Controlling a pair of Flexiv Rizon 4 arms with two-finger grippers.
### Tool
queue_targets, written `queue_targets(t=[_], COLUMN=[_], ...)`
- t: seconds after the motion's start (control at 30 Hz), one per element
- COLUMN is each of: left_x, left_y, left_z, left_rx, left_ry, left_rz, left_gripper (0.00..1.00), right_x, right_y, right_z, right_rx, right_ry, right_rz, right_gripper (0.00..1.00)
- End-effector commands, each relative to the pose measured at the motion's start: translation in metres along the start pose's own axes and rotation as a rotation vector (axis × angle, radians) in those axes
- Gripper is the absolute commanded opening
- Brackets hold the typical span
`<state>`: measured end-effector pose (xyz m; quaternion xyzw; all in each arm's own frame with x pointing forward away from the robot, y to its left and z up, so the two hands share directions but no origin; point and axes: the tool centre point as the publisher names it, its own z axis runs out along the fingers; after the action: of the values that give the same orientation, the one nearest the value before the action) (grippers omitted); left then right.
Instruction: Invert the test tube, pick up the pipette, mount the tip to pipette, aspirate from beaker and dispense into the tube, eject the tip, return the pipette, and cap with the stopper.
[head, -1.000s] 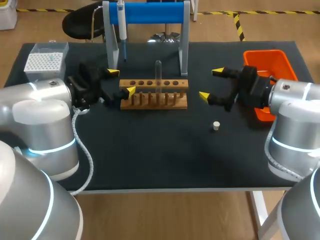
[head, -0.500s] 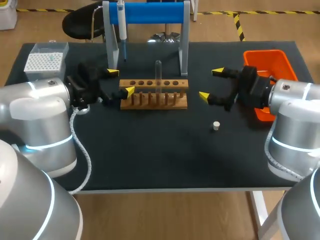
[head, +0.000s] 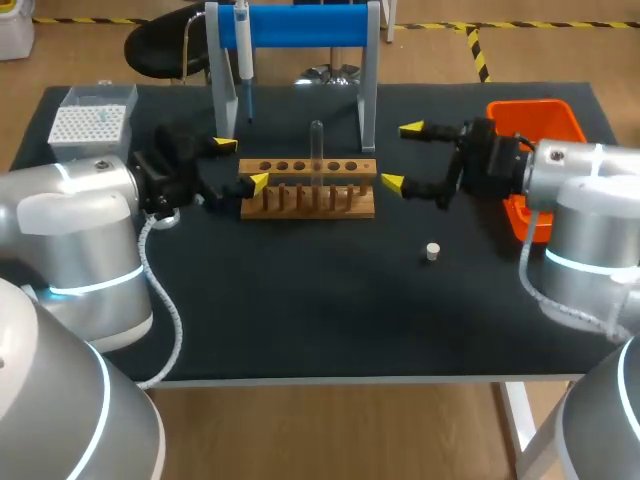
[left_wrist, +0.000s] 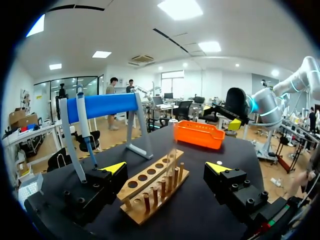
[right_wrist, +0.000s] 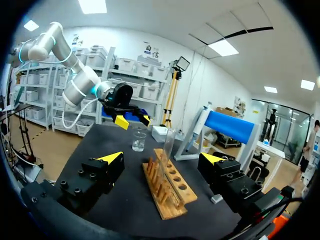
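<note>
— How do the arms sit?
— Right gripper (head: 401, 156) is level beside the slotted wooden rack (head: 308, 200), fingers spread; left gripper (head: 243, 163) gapes at the opposite end.
— The tube?
— The clear, slender test tube (head: 317, 140) stands upright in the rack.

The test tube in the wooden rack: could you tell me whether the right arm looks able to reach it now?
Probably yes: the right gripper is open beside the right end of the rack, and nothing stands between it and the upright test tube.

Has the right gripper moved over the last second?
Yes. The yellow-tipped right gripper shifted toward the wooden test tube rack, away from the orange plastic bin.
</note>
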<state>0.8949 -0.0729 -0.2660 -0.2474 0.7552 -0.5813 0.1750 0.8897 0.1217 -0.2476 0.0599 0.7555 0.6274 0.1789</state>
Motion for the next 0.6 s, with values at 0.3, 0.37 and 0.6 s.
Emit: queue_targets(t=[0.3,0.37,0.6], left_x=[0.0,0.0,0.0], left_y=[0.001,0.001,0.001], left_z=[0.001,0.001,0.001], left_rx=[0.001,0.001,0.001], left_ry=[-0.002,-0.002,-0.002], left_rz=[0.001,0.001,0.001], left_gripper=[1.0,1.0,1.0], right_x=[-0.014,-0.013,-0.009], right_y=[-0.004,-0.004,-0.007], right_z=[0.048,0.054,0.075], right_rx=[-0.08,-0.086,-0.118], right_ry=[0.425,0.454,0.522], right_rz=[0.042,0.039,0.055], right_gripper=[1.0,1.0,1.0])
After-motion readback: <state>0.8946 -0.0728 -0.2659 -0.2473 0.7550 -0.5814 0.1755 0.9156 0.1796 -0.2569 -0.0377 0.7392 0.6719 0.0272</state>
